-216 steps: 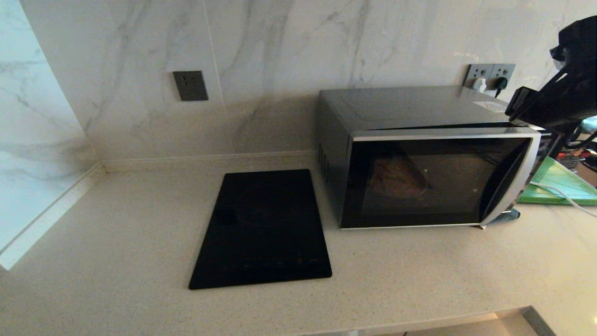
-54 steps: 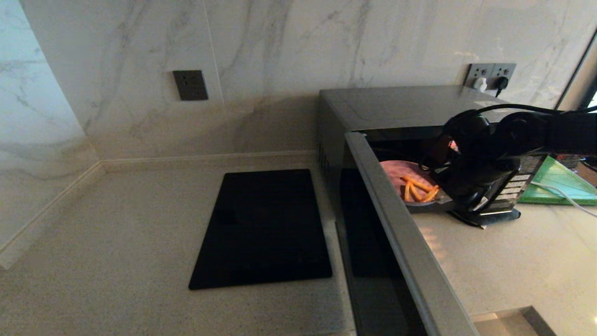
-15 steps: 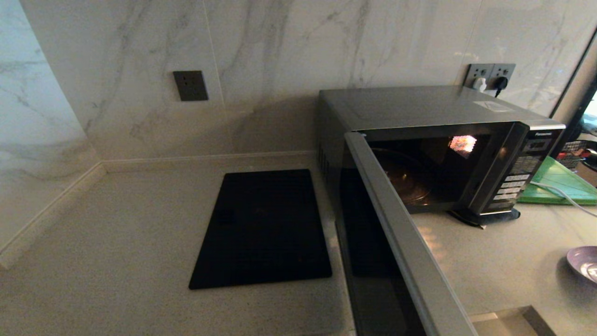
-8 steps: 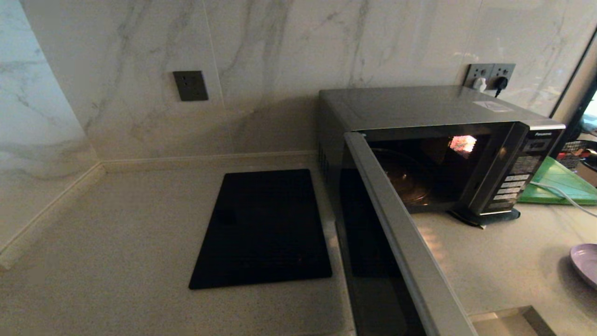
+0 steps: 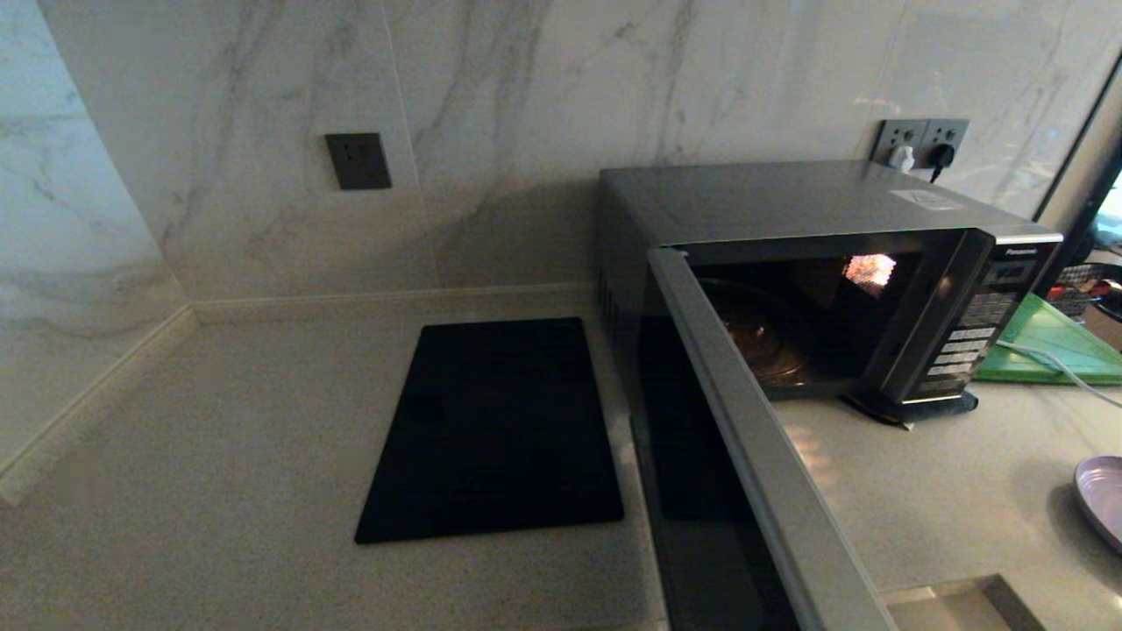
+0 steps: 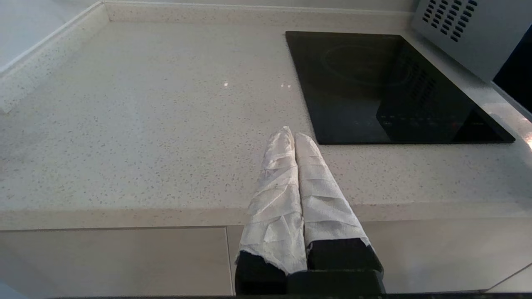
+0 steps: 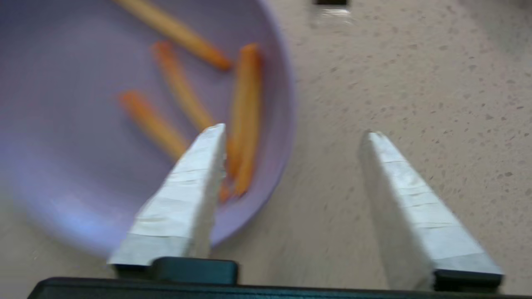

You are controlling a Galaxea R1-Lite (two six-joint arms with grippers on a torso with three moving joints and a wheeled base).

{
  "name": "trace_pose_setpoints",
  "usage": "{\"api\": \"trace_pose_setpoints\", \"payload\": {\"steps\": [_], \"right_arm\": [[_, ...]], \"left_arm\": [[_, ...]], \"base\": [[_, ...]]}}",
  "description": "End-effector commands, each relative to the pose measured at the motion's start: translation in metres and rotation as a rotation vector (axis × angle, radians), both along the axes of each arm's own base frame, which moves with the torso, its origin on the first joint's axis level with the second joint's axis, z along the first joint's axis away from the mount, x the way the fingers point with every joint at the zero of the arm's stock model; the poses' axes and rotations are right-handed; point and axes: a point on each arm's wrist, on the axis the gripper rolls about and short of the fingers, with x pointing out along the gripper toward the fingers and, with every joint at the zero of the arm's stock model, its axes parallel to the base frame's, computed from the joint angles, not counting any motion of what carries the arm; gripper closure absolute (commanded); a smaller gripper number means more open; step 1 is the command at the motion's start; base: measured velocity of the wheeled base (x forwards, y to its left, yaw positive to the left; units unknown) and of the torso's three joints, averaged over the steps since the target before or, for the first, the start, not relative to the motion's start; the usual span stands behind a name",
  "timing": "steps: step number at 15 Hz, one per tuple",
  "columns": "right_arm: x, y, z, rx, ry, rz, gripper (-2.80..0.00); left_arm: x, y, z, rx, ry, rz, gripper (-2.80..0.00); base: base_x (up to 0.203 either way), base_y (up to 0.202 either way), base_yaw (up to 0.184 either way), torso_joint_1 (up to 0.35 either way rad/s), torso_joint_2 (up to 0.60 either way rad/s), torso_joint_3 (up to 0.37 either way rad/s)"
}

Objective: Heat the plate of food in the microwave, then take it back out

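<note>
The microwave (image 5: 789,210) stands at the back right of the counter with its door (image 5: 754,456) swung wide open toward me and its lit cavity empty. The plate of food (image 5: 1103,491) rests on the counter at the far right edge of the head view. In the right wrist view the lilac plate (image 7: 83,124) carries several orange fries (image 7: 245,116). My right gripper (image 7: 294,131) is open: one finger hangs over the plate's rim, the other over bare counter. My left gripper (image 6: 291,133) is shut and empty, parked over the counter's front edge.
A flat black cooktop (image 5: 495,429) lies left of the microwave, and the left wrist view shows this cooktop (image 6: 390,83) ahead of the shut fingers. A green board (image 5: 1052,346) with a white cable lies right of the microwave. The open door juts out over the counter's front edge.
The plate has come out of the microwave onto the counter at the edge of the head view. My right gripper has opened off it. Microwave and door have not moved.
</note>
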Motion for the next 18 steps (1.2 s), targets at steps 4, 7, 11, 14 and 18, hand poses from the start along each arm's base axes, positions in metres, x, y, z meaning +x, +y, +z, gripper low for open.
{"api": "trace_pose_setpoints", "payload": {"steps": [4,7,11,14,18], "right_arm": [[-0.01,0.057,0.108,-0.216,-0.244,0.262,-2.8],[0.021,0.133,0.166,-0.332,-0.319,0.53,-2.8],[0.021,0.239,0.235,-0.477,-0.387,0.776,0.0],[-0.021,0.293,0.274,-0.512,-0.482,0.978,0.0],[-0.069,0.328,0.288,-0.466,-0.479,1.279,0.0]], "left_arm": [[0.0,0.0,0.0,-0.001,0.001,0.002,0.0],[0.0,0.0,0.0,-0.001,0.001,0.002,0.0],[0.0,0.0,0.0,-0.001,0.001,0.002,0.0],[0.0,0.0,0.0,-0.001,0.001,0.002,0.0],[0.0,0.0,0.0,-0.001,0.001,0.002,0.0]], "base": [[0.0,0.0,0.0,0.0,0.0,0.0],[0.0,0.0,0.0,0.0,0.0,0.0],[0.0,0.0,0.0,0.0,0.0,0.0],[0.0,0.0,0.0,0.0,0.0,0.0],[0.0,0.0,0.0,0.0,0.0,0.0]]}}
